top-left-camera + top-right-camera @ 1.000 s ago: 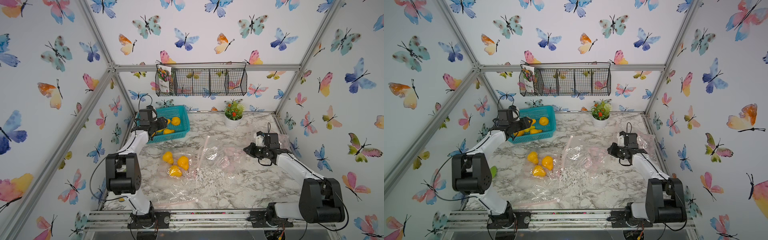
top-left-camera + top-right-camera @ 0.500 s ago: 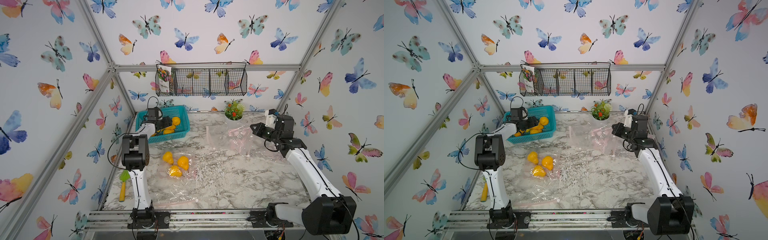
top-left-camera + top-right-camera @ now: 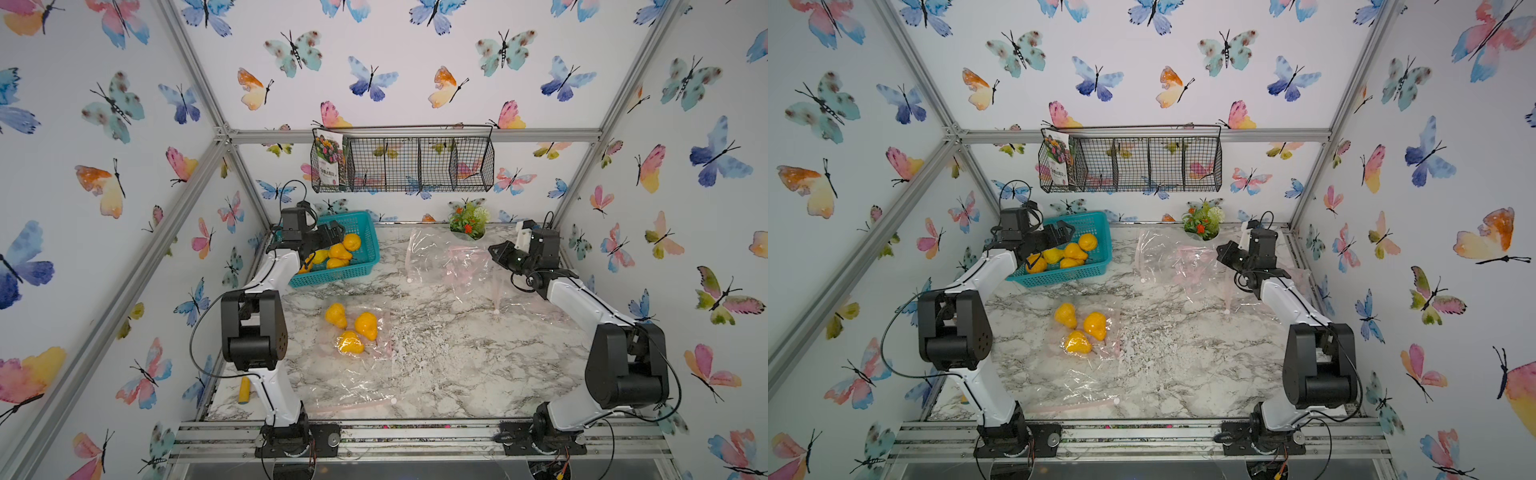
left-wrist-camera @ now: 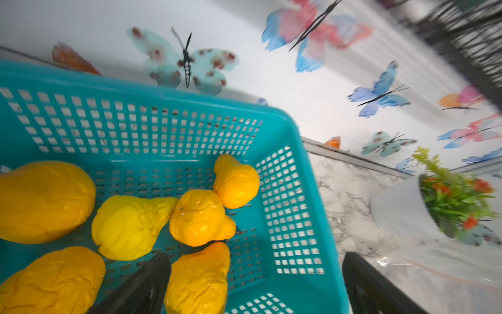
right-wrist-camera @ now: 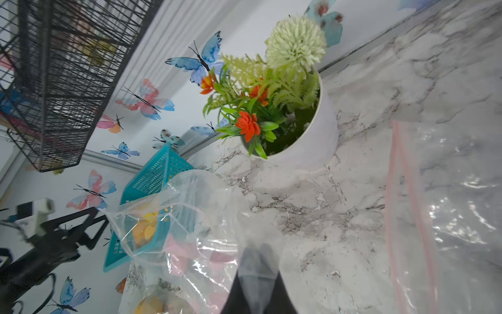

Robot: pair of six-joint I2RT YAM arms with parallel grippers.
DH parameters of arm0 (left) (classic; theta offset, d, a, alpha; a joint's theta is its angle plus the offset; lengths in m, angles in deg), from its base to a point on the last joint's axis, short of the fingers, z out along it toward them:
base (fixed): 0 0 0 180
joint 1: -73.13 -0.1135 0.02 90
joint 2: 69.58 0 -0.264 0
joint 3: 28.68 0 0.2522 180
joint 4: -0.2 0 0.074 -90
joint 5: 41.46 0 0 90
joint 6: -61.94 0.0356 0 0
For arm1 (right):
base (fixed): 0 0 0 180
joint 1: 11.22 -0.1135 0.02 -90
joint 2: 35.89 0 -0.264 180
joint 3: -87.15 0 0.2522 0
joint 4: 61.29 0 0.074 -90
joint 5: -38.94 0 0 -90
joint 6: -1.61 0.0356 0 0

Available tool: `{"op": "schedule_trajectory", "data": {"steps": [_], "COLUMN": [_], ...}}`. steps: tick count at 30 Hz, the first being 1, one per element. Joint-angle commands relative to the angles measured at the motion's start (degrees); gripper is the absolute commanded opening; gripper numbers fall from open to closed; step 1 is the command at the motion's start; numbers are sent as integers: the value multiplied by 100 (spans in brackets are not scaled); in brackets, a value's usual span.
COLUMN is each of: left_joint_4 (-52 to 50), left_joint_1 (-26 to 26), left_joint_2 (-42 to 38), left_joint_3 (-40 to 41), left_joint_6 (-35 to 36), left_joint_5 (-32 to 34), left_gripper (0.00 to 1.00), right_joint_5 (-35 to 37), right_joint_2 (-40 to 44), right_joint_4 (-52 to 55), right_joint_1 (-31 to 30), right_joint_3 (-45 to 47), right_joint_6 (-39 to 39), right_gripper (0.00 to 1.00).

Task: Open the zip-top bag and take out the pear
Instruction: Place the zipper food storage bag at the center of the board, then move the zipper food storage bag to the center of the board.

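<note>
— Over the teal basket (image 4: 135, 122), how does the left gripper (image 4: 255, 258) stand?
— Spread wide, holding nothing. Its black fingers (image 4: 141, 282) hang above the basket's inside. A loose pear (image 4: 198, 277) lies on the basket floor between them, just beside one finger.
— And the right gripper (image 5: 256, 261)?
— Nearly pinched together, with clear film caught between the tips. It holds the zip-top bag (image 3: 440, 257) up off the table (image 3: 457, 365), in the upper right of both top views.
— How does that bag look?
— Crumpled, transparent and glinting, with pink showing through. Whether its mouth is open I can't tell.
— Where is the fruit?
— The basket pears (image 4: 198, 220), five more, sit around the loose one, yellow-orange with wrinkled skin. The table pears (image 3: 366, 325), three of them, lie mid-frame on the marble. The film of a second bag (image 3: 353, 382) lies around them, and I can't tell whether all three are inside it.
— What else is nearby?
— A potted plant (image 3: 468, 224) stands just behind the lifted bag at the table's back edge. A third bag (image 5: 448, 217) lies flat beside the right arm, with a pink zip strip along it. A wire rack (image 3: 415, 166) hangs on the back wall, with a flower-printed packet (image 3: 328, 162) in its left compartment.
— Anything in the way?
— The left forearm covers the basket's left part in both top views. The lifted film veils the basket in the right wrist view. A yellow object (image 3: 244, 390) at lower left is half hidden behind the left arm.
</note>
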Motion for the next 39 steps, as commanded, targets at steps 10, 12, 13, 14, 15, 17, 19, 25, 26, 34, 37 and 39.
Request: {"op": "schedule_trajectory", "data": {"steps": [10,12,13,14,15,17,19,25,26,34,37,39], "left_joint_4": [-1457,-1593,-1582,-1545,-1549,-1559,-1552,-1305,-1281,-1159,-1159,-1177], "left_joint_1": [419,454,455,474,507,582,605,605,612,619,614,615], "left_joint_2": [-2178,-2568,-2732,-2936,-3112,-3421,-3705,-4236,-4241,-4364,-4382,-4382], "left_joint_3": [1437,1858,2068,2335,2580,2985,3392,4290,4363,4708,4738,4728], "left_joint_6": [648,484,380,223,32,-165,-294,-514,-566,-708,-716,-708], "left_joint_5": [-348,-177,-164,-88,117,390,602,590,524,437,394,391], "left_gripper": [96,96,96,96,96,96,96,95,95,95,95,95], "right_joint_5": [1080,1517,1633,1789,1864,1860,1435,-444,-765,-1166,-1150,-1133], "right_joint_2": [97,385,465,608,698,933,1112,754,527,-964,-1479,-1758], "right_joint_4": [1650,2111,2277,2538,2679,2834,2737,1737,1595,509,252,-14], "right_joint_1": [-7,-6,-7,-6,-20,-117,-330,-1424,-1683,-3046,-3325,-3444], "right_joint_3": [-364,-411,-441,-479,-505,-501,-418,-108,-159,-547,-721,-732], "right_joint_6": [-967,-1230,-1305,-1403,-1458,-1578,-1698,-1600,-1597,-1111,-984,-842], "right_gripper": [65,67,67,67,67,66,64,63,62,68,70,70]}}
